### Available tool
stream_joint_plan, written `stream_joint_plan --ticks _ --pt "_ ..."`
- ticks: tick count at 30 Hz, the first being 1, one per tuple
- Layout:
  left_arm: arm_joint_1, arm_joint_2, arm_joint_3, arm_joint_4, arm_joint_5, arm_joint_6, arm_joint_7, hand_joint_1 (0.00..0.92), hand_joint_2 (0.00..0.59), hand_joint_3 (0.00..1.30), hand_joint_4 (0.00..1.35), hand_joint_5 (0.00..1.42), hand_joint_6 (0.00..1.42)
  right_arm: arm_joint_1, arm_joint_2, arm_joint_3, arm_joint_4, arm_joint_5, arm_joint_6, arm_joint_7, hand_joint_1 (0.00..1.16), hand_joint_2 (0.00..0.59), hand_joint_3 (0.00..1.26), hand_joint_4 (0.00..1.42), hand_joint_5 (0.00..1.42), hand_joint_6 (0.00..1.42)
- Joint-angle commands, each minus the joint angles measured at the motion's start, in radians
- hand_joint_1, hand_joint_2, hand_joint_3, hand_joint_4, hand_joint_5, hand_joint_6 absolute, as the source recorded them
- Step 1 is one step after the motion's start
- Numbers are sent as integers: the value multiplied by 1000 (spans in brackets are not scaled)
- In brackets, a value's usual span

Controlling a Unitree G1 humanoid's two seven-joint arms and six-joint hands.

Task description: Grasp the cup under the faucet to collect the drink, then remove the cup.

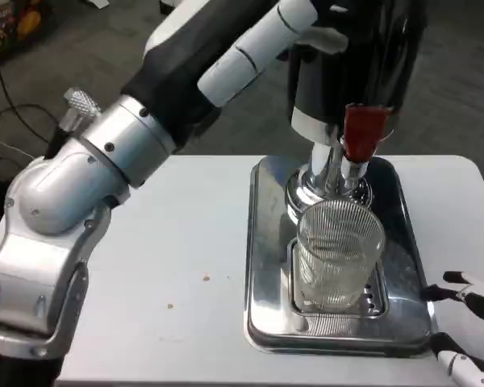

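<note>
A: Where is the cup (339, 254) sitting?

B: It is standing upright on the grate of the steel tray (262, 242), right under the faucet (332, 173). It is clear and ribbed, and I cannot tell whether any drink is in it.

A: Is a hand holding it?

B: No. The right hand (468, 322) is showing just its fingertips at the lower right corner, beside the tray's right edge and apart from the cup. They are lying spread with nothing between them, so that hand is loose and holding nothing.

A: And the left?

B: The left forearm (73, 201) is reaching up across the picture toward the dispenser (355, 64). The left hand (306, 28) is showing as white near the top of the dispenser, but I cannot tell whether it is gripping or pressing anything there.

A: What is the red part?

B: A red tap handle (363, 133) is hanging just above the faucet. The tray is resting on the white table (185, 242), where 2 small crumbs (206, 278) are lying to the left of the tray.
</note>
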Motion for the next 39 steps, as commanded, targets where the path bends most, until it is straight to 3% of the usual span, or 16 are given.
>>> stream_joint_plan --ticks 1,21,39 --pt "-33 -5 -21 35 -7 32 -36 0 151 305 261 344 352 13 -5 -19 -14 11 -11 -4 391 470 228 64 64 0" --pt "-54 8 -77 199 37 29 -123 0 152 291 250 331 321 35 -10 -55 -4 54 -33 0 386 476 228 64 64 0" --pt "-103 29 -113 322 107 -35 -228 0 135 291 236 306 264 32 -9 -46 -4 58 -22 1 377 479 228 64 67 0"
